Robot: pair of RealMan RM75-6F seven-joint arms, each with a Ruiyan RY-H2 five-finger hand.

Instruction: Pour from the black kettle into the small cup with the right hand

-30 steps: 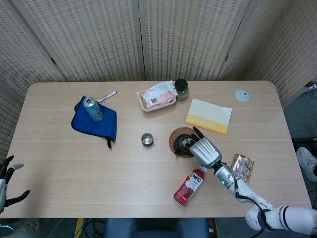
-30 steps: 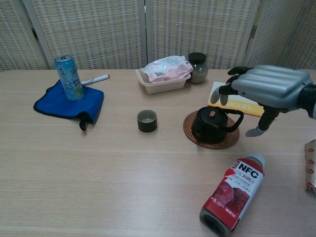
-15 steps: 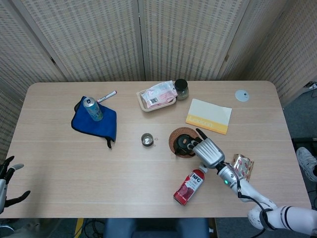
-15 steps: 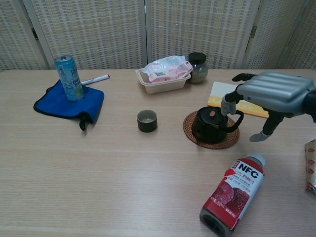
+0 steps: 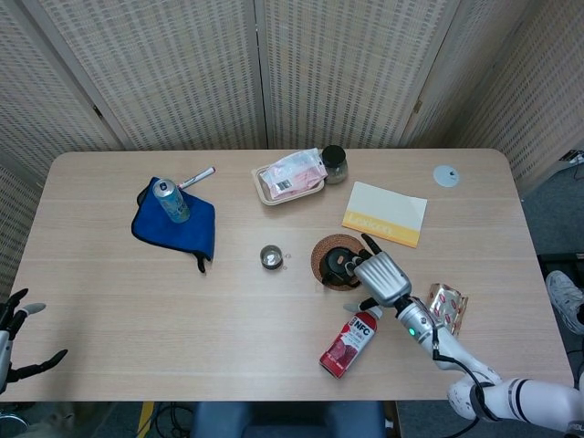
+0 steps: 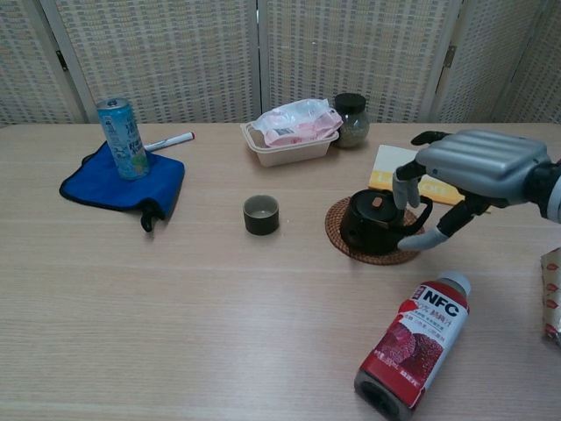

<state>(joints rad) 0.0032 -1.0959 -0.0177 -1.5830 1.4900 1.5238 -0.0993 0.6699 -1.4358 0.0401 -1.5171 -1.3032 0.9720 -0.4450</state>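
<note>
The black kettle point(image 6: 377, 221) stands on a round woven coaster point(image 6: 349, 248) right of the table's middle; in the head view the kettle point(image 5: 339, 262) is partly covered by my hand. The small dark cup point(image 6: 261, 214) stands upright to its left, about a hand's width away, also visible as cup point(image 5: 270, 256). My right hand point(image 6: 478, 162) hovers at the kettle's handle side, fingers hanging over the handle and thumb reaching in low beside the coaster, not closed on it. My left hand point(image 5: 14, 328) shows at the bottom left edge, fingers spread, holding nothing.
A red NFC bottle point(image 6: 416, 342) lies on its side in front of the kettle. A yellow booklet point(image 5: 385, 213), a food tray point(image 5: 290, 176) and a jar point(image 5: 334, 164) sit behind. A can point(image 5: 171, 200) stands on a blue cloth point(image 5: 173, 228) at left. A foil packet point(image 5: 447, 306) lies right.
My right hand has sunk toward the kettle's handle, its fingers dropping over the handle and its thumb swinging in toward the coaster. The kettle and cup have not moved.
</note>
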